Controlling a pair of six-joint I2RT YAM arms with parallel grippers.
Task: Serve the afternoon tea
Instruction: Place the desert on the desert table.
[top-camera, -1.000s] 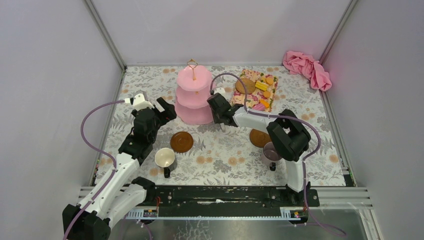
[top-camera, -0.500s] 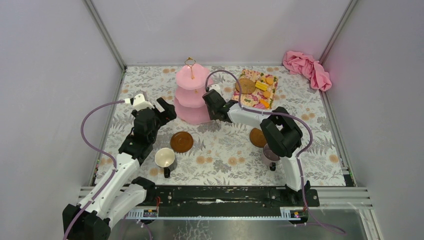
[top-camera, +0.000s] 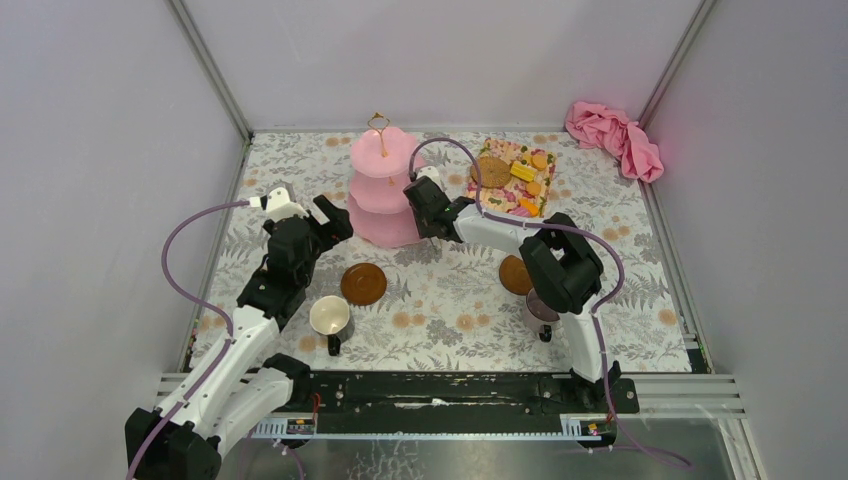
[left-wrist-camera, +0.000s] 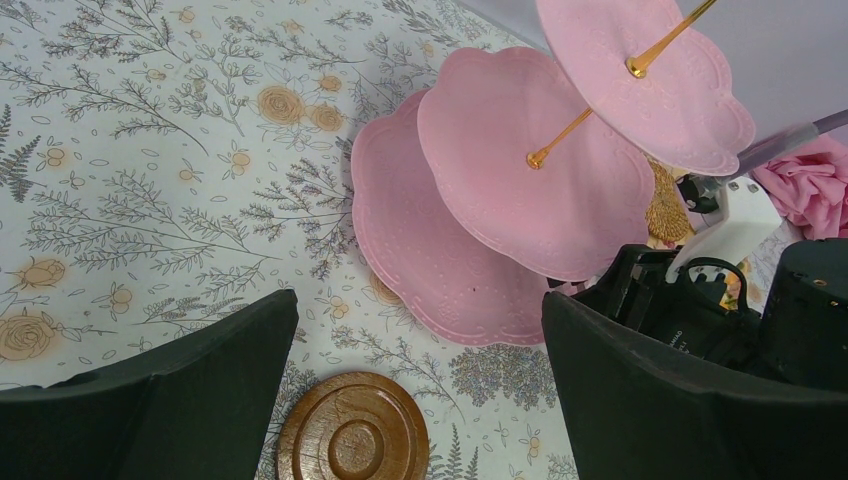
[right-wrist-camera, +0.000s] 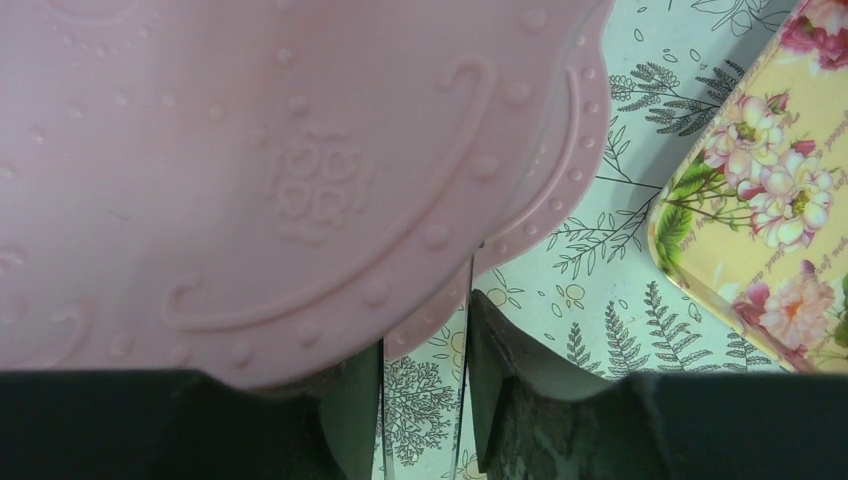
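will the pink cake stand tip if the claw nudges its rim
Possibly: the cake stand is tall, three tiers on one thin gold rod, so a high push may rock it. The wide bottom tier should steady it. It looks stiff and moulded, probably light.

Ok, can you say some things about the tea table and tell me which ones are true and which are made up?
1. The cake stand has three pink tiers. True.
2. The white mug sits on a brown saucer. False: it stands on the table beside the saucer.
3. The left gripper is wide open and holds nothing. True.
4. The biscuits are already on the cake stand. False: no biscuits show on its tiers, and they lie on the flowery tray.
5. The pink cloth lies bunched up in the far right corner. True.
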